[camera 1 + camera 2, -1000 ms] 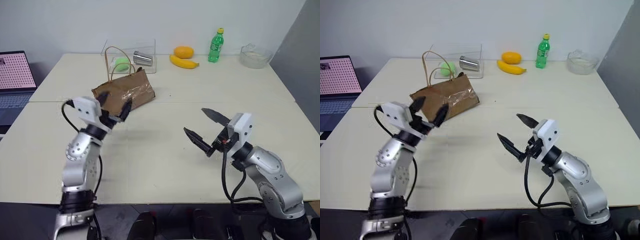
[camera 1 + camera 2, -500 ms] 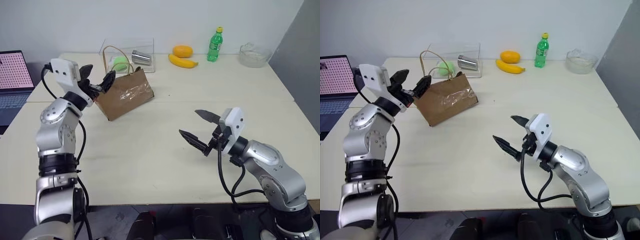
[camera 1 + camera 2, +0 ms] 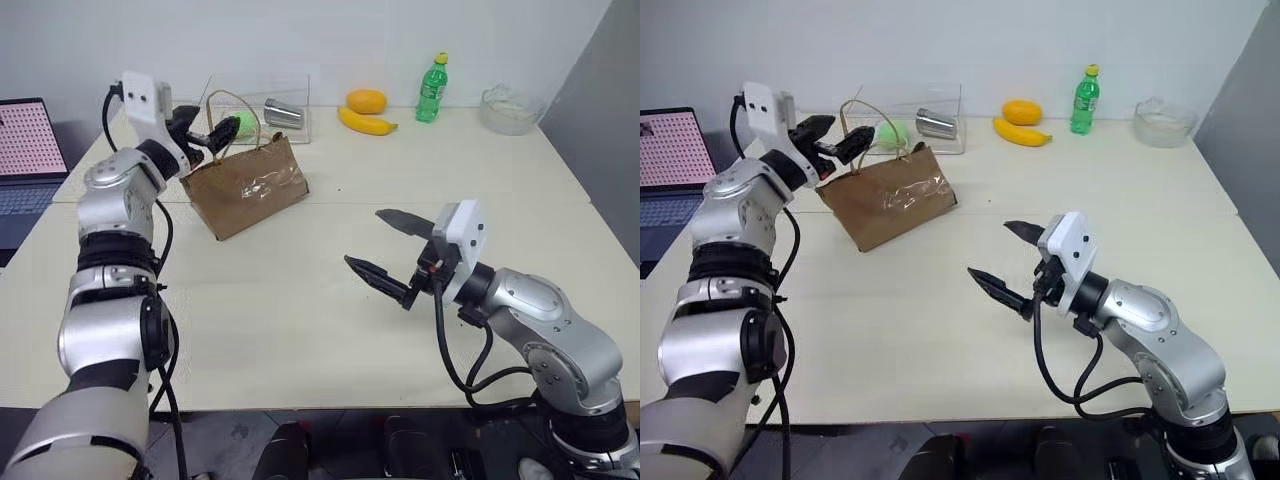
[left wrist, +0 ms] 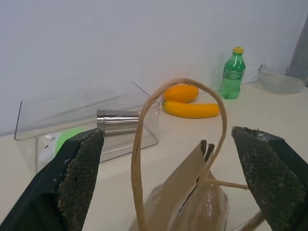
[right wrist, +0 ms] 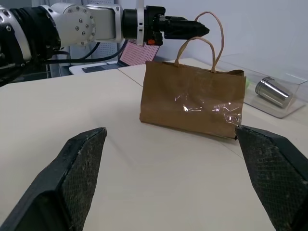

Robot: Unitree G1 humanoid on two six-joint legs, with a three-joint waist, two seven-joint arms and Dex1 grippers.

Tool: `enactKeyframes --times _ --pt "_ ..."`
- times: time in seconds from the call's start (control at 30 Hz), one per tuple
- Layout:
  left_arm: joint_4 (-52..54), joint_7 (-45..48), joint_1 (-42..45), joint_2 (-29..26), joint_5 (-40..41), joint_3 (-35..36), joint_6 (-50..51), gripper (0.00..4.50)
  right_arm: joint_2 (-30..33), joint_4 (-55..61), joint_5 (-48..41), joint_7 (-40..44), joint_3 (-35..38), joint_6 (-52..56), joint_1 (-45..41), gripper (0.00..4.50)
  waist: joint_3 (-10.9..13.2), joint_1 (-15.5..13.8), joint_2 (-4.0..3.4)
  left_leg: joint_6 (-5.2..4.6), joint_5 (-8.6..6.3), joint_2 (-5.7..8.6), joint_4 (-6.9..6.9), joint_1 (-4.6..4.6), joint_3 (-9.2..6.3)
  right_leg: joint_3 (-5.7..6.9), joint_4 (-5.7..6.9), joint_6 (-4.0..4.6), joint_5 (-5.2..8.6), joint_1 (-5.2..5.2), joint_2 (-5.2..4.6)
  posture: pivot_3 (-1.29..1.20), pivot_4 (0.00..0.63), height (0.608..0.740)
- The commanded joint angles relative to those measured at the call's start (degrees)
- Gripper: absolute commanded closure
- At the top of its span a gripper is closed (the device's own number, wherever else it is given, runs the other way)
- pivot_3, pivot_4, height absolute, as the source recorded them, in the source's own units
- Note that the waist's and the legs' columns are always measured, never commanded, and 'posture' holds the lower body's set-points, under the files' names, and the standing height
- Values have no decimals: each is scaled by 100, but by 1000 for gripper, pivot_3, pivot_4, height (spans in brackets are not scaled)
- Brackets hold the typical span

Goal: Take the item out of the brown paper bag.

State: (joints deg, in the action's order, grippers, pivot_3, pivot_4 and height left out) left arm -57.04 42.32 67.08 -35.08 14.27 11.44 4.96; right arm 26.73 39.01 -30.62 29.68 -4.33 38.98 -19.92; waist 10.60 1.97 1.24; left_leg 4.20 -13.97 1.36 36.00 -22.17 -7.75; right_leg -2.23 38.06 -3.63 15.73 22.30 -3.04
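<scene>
Left eye view: left pincer, spread wide, upper left, at handles of brown paper bag; right pincer, spread empty, lower right

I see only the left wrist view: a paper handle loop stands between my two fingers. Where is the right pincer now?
Observer: The right pincer is open above the table, in front of the brown paper bag and well apart from it.
Operator: Does the bag stand or lie?
Observer: It stands upright on its base.
Operator: Is anything on my left side?
Observer: A laptop with a pink screen sits at the far left.
</scene>
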Motion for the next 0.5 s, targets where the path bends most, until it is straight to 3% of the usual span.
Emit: enactKeyframes --times 0.03,0.27,0.5 --pt "-364 287 446 -217 -126 15 -357 36 53 334 -178 -89 220 73 -114 0 0 6 0 0 0 0 0 -1 0 1 1 0 0 1 0 0 150 740" --pt "-372 1077 178 -599 505 765 -533 36 47 597 -316 -303 326 215 79 0 1 124 0 0 0 -4 -1 -2 -1 -1 5 0 0 5 0 0 150 740" --pt "658 1942 -1187 -746 320 487 -622 36 21 562 -320 -276 248 213 72 0 0 128 0 0 0 -4 2 2 1 -5 13 1 -1 3 0 0 150 740"
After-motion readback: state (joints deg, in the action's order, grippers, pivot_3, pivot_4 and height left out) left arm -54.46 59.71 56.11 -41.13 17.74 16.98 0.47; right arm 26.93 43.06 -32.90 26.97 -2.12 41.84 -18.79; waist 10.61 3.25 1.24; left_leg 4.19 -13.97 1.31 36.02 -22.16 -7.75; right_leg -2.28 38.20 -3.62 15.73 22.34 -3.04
